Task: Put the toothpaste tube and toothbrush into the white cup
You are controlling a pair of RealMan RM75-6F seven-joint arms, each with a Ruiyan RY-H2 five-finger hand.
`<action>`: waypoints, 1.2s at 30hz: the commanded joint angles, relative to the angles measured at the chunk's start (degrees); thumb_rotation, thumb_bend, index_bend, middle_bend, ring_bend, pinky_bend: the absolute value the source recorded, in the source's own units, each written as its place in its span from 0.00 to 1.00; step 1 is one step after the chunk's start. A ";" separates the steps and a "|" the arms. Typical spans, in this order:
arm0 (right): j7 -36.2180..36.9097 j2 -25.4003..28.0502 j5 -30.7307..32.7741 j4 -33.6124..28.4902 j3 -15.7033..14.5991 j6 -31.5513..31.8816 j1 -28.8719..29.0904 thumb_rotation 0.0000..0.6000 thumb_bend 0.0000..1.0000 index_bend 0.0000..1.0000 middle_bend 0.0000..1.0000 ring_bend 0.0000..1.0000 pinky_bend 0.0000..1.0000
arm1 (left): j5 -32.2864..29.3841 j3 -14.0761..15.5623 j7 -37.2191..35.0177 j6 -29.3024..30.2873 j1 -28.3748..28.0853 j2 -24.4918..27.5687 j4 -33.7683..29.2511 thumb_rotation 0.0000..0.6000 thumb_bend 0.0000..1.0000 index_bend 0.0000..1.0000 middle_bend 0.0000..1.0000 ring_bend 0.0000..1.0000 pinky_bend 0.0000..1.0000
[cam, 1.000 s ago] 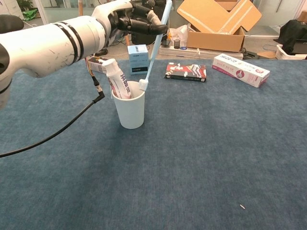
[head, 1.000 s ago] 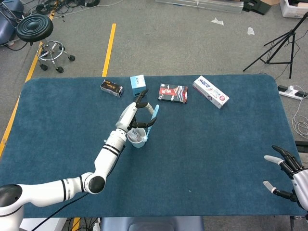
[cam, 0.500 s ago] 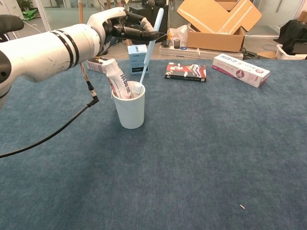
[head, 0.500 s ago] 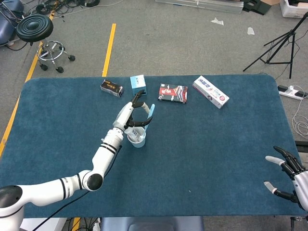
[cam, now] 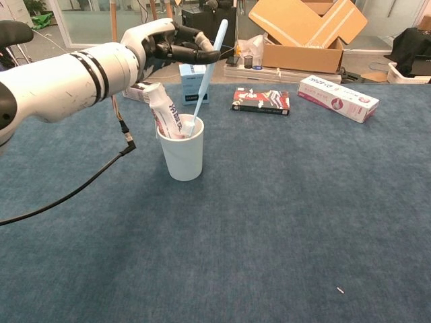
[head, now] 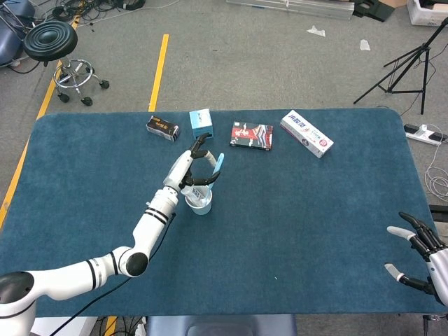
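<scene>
I am holding the pale blue toothbrush (cam: 208, 67) pinched in my left hand (cam: 176, 47) above the white cup (cam: 182, 153), its bristle end dipping inside the rim, toothpaste tube (cam: 166, 114) standing in the cup, my right hand (head: 422, 257) held up empty, fingers spread, at the table (head: 315, 217) edge.

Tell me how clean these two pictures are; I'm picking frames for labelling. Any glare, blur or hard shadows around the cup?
Head view: even, soft light, sharp throughout, no glare; the white cup is small and partly under the left hand. Chest view: the cup and toothbrush are crisp, with only a faint soft shadow on the table; the near arm bulges large at the left edge, and its white shell looks bright.
</scene>
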 commanded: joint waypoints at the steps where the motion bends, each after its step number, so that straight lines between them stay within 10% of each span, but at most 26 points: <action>1: 0.01 -0.01 -0.04 0.01 0.00 0.01 -0.01 1.00 0.12 0.30 0.15 0.16 0.50 | 0.85 -0.03 -0.89 -0.09 0.18 -0.05 0.27 1.00 0.30 0.65 0.00 0.00 0.00; 36: -1.03 -0.13 0.10 -0.42 0.05 -0.84 0.18 1.00 0.12 0.30 0.15 0.16 0.50 | 15.85 2.80 -15.50 6.99 3.96 -2.06 3.78 1.00 0.30 0.65 0.02 0.00 0.00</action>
